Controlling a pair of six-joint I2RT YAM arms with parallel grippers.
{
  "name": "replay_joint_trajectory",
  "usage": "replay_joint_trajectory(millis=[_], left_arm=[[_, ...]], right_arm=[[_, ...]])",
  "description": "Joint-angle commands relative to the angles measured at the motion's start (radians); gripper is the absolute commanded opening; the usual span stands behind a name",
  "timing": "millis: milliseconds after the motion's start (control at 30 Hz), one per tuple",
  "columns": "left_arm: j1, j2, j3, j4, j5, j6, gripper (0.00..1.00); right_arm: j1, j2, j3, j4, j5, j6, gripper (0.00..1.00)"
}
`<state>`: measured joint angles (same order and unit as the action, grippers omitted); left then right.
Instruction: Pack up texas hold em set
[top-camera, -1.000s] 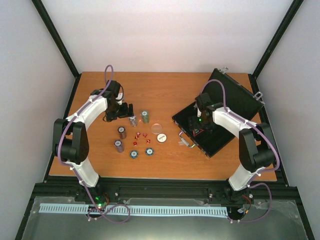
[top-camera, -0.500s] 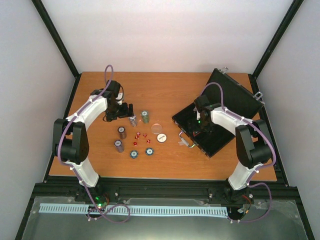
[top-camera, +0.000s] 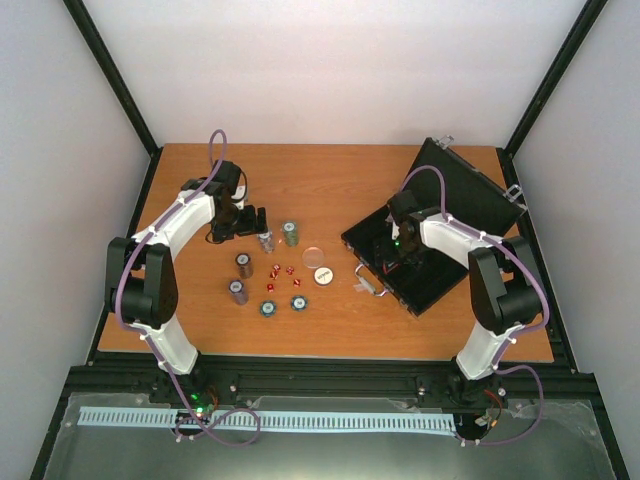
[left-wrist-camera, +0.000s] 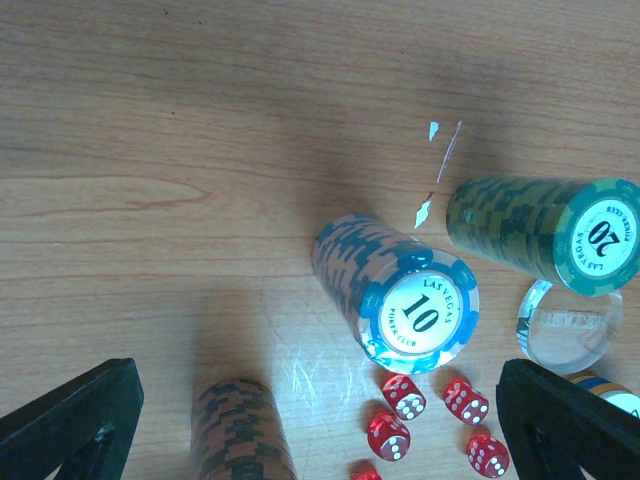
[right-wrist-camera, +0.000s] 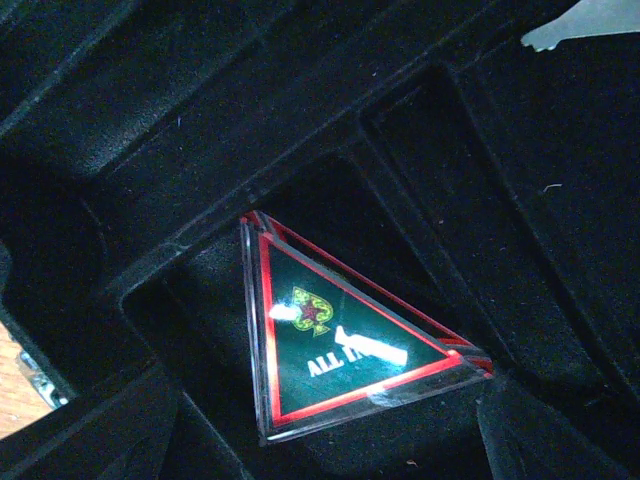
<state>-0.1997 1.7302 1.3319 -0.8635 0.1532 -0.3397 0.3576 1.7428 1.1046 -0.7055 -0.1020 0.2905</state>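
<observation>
Left gripper (left-wrist-camera: 315, 405), jaws wide apart, hovers above chip stacks (left-wrist-camera: 400, 290) left of the case (top-camera: 435, 287), ready to pick. Right gripper (top-camera: 388, 254) works inside the case over the triangular plaque (right-wrist-camera: 330, 340) — jaws open, not gripping it.

The white left arm (top-camera: 178, 222) reaches forward and bends inward; the left jaws stand spread wide, gripping nothing. The white right arm (top-camera: 455, 238) curls inward, wrist tipped downward, the right jaws wide apart and empty.

Blue chip stack (left-wrist-camera: 400, 295) reads "LAS VEGAS 10", green stack (left-wrist-camera: 545, 232) "20", triangle (right-wrist-camera: 340, 345) "ALL".
</observation>
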Motion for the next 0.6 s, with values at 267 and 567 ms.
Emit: replay_joint_trajectory(millis=[267, 567], left_arm=[[-0.004, -0.001, 0.015, 0.008, -0.005, 0.001, 1.0], [-0.004, 0.009, 0.019, 0.014, 0.002, -0.005, 1.0]], right_arm=[[0.007, -0.035, 0.013, 0.165, 0.132, -0.007, 0.84], [0.007, -0.057, 0.013, 0.157, 0.108, -0.042, 0.84]])
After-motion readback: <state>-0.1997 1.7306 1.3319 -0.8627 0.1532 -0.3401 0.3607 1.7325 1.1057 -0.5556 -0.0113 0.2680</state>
